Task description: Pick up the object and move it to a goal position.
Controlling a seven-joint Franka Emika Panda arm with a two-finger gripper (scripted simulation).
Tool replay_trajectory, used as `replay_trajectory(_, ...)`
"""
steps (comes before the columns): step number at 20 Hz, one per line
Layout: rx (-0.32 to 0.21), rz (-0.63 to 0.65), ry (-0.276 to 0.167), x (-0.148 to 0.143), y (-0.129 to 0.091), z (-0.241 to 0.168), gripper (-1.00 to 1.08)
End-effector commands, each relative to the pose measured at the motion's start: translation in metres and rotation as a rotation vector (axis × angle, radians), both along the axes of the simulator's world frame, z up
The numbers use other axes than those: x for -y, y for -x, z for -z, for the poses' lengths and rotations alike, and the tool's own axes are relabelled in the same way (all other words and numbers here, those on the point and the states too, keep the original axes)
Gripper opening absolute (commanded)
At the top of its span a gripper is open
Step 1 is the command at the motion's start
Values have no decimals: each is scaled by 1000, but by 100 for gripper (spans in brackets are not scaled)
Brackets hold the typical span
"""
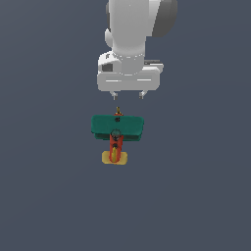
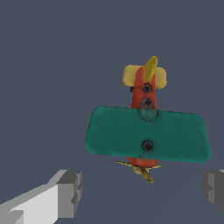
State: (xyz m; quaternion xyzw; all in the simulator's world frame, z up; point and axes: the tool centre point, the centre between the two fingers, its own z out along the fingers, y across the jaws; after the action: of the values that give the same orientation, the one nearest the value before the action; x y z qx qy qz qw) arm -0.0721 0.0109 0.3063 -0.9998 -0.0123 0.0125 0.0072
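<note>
So the toy airplane is sitting flat on the dark grey tabletop, roughly in the middle of the exterior view. Teal-green wing runs crosswise, the red-orange fuselage sticks out from under it toward the bottom of that view, and the yellow tail is at that end. The little yellow propeller is at the opposite end, pointing toward the arm.

The white Panda arm comes in from the top of the exterior view, and its gripper hangs just past the propeller end of the plane, not touching it (there's a visible gap between the fingertips and the prop). The jaws are spread wide apart with nothing between them.

Wrist view backs that up: the plane is fully visible, wing unobstructed, tail at the far end and propeller nearest the fingers. One finger shows in each lower corner, both clear of the plane, and the whole wing would not fit in the space between them.
</note>
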Motion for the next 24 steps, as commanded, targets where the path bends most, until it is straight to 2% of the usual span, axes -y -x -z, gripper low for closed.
replay_trajectory(1, 0, 0, 0, 0, 0, 0, 28)
replay_trajectory(9, 13, 31, 2, 13, -3, -7, 28)
replay_trajectory(24, 21, 67, -30, 10, -14, -10, 28)
